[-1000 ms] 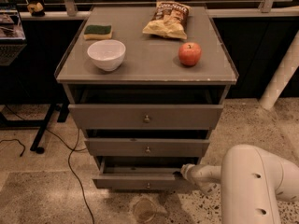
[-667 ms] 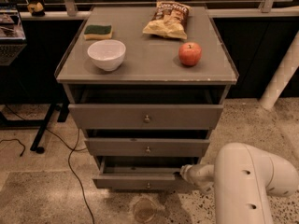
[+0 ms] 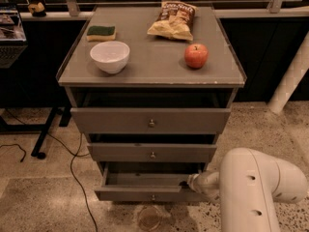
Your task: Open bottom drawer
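The bottom drawer [image 3: 130,194] is the lowest and shallowest grey front of the cabinet [image 3: 77,71], with a small round knob [image 3: 153,197] at its centre. It stands pulled out a little further than the two drawers above, and its dark inside shows. My gripper [image 3: 187,183] is at the right end of this drawer, at the top edge of its front panel. The white arm [image 3: 251,187] reaches in from the lower right and hides the drawer's right corner.
On the cabinet top lie a white bowl [image 3: 110,56], a green sponge [image 3: 101,32], a chip bag [image 3: 174,21] and a red apple [image 3: 196,55]. The middle drawer [image 3: 152,152] and top drawer [image 3: 150,121] also stand slightly out. A black cable [image 3: 72,163] and a round floor object [image 3: 149,218] lie below.
The arm's white body has moved only a little. The gripper stays at the right end of the bottom drawer, which has come out a little further.
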Robot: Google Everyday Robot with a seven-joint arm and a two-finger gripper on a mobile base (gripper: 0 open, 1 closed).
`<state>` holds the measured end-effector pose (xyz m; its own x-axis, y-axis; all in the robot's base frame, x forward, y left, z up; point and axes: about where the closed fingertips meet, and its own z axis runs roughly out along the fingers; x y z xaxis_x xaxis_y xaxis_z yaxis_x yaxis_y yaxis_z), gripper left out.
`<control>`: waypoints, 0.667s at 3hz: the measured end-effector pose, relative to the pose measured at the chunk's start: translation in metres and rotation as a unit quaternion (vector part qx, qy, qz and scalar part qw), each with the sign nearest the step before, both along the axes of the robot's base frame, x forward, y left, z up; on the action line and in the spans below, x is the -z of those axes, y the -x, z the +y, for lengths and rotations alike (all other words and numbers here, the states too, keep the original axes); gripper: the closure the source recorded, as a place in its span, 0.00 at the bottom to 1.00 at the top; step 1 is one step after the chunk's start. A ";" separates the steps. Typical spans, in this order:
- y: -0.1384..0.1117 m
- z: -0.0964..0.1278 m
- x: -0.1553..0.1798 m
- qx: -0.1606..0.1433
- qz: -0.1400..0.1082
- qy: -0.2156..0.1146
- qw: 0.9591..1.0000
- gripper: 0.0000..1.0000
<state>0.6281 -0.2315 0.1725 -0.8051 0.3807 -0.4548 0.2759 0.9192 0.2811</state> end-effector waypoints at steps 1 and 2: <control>0.027 -0.014 0.008 0.023 0.026 -0.019 0.999 1.00; 0.027 -0.014 0.002 0.023 0.026 -0.019 0.999 1.00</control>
